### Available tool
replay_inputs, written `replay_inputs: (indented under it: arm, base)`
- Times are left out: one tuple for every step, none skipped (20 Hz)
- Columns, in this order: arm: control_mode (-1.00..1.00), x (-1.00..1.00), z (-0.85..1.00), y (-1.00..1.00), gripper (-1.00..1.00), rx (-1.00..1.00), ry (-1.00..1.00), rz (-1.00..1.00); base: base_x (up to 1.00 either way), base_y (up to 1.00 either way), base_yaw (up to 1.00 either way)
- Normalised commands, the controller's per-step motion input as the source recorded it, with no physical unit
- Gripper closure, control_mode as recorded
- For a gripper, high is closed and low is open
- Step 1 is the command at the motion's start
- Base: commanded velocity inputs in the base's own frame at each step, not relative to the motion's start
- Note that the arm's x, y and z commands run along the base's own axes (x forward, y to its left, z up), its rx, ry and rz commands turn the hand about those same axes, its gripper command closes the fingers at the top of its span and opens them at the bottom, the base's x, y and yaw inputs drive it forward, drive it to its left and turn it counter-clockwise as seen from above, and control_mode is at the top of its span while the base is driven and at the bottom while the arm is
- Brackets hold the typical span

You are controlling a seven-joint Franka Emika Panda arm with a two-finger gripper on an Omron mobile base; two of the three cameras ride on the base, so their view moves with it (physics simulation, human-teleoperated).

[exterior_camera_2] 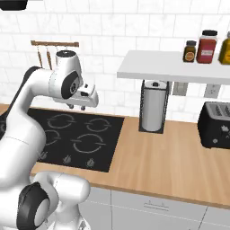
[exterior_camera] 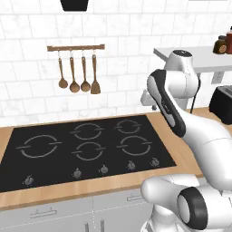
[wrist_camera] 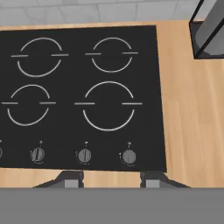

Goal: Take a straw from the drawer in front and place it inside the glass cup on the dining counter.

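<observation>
My gripper (exterior_camera_2: pixel 77 108) hangs above the right part of a black cooktop (exterior_camera_2: pixel 76 137) on the wall counter. In the hand view the gripper (wrist_camera: pixel 113 180) is open, its two dark fingertips (wrist_camera: pixel 72 179) standing apart with nothing between them, above the cooktop's knob row. Light-grey drawer fronts with slim bar handles run shut under the wooden counter edge (exterior_camera: pixel 43 213) (exterior_camera_2: pixel 155 205). The straw, the glass cup and the dining counter are out of view.
A paper towel holder (exterior_camera_2: pixel 153 105) stands right of the cooktop, and a black toaster (exterior_camera_2: pixel 216 125) farther right. A white shelf (exterior_camera_2: pixel 170 65) with jars hangs above them. Wooden utensils hang on a rail (exterior_camera: pixel 76 68) on the tiled wall.
</observation>
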Motion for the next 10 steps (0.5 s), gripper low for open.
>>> replay_inputs:
  arm:
    - [1.0,0.0,0.0,0.0,-1.0,0.0,0.0,0.0]
    - [1.0,0.0,0.0,0.0,-1.0,0.0,0.0,0.0]
    - [1.0,0.0,0.0,0.0,-1.0,0.0,0.0,0.0]
    - [1.0,0.0,0.0,0.0,-1.0,0.0,0.0,0.0]
    - [1.0,0.0,0.0,0.0,-1.0,0.0,0.0,0.0]
    - [1.0,0.0,0.0,0.0,-1.0,0.0,0.0,0.0]
    - [1.0,0.0,0.0,0.0,-1.0,0.0,0.0,0.0]
    - [1.0,0.0,0.0,0.0,-1.0,0.0,0.0,0.0]
    - [1.0,0.0,0.0,0.0,-1.0,0.0,0.0,0.0]
    - [1.0,0.0,0.0,0.0,-1.0,0.0,0.0,0.0]
  base:
    - [0.0,0.0,0.0]
    - [0.0,0.0,0.0]
    - [0.0,0.0,0.0]
    - [-0.34,0.09,0.0]
    - [-0.41,0.0,0.0]
    - [-0.72,0.0,-0.01]
    - [-0.96,0.0,-0.03]
    - [-1.0,0.0,-0.05]
    - [-1.0,0.0,-0.04]
    - [-1.0,-0.04,-0.02]
